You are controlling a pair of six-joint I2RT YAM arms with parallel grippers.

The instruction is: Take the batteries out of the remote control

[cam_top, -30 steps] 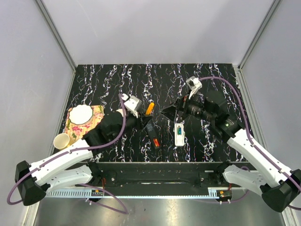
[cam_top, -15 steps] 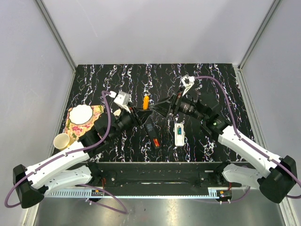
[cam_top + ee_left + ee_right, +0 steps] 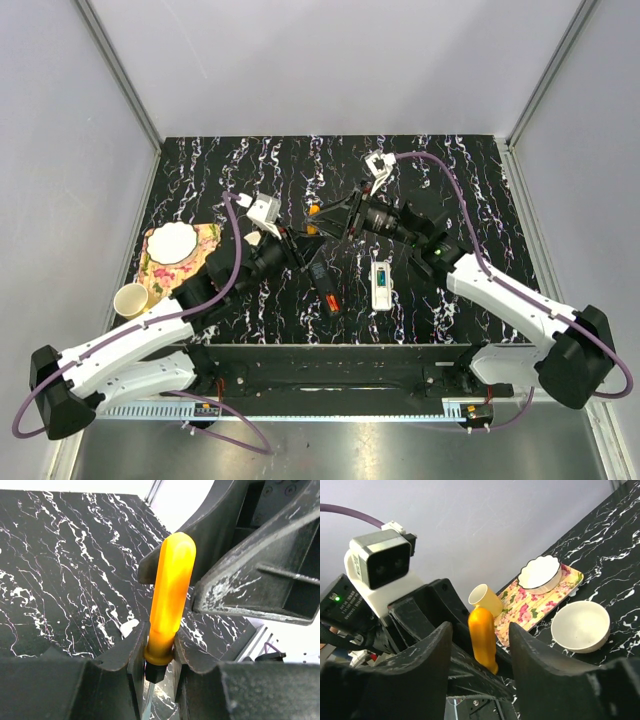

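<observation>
Our left gripper (image 3: 160, 648) is clamped tight on the base of the orange-handled tool (image 3: 172, 585), whose rounded end points up and away from the fingers. Our right gripper (image 3: 481, 630) is spread wide, one finger on either side of that orange handle and neither touching it.

That is what has just changed. A second ago the right gripper hung just off the 12 o'clock end of the white device (image 3: 381, 285). It has since swung away toward 10 o'clock to meet the left, which has raised the tool off the bench (image 3: 450, 170). We read this as a handover being set up, so that the right arm can pry with the tool.

The remote control lies flat on the bench at about 6 o'clock from where the grippers meet, apart from both. A speck of red-orange in its slot is likely the batteries (image 3: 381, 293). We judge that none is out yet.
</observation>
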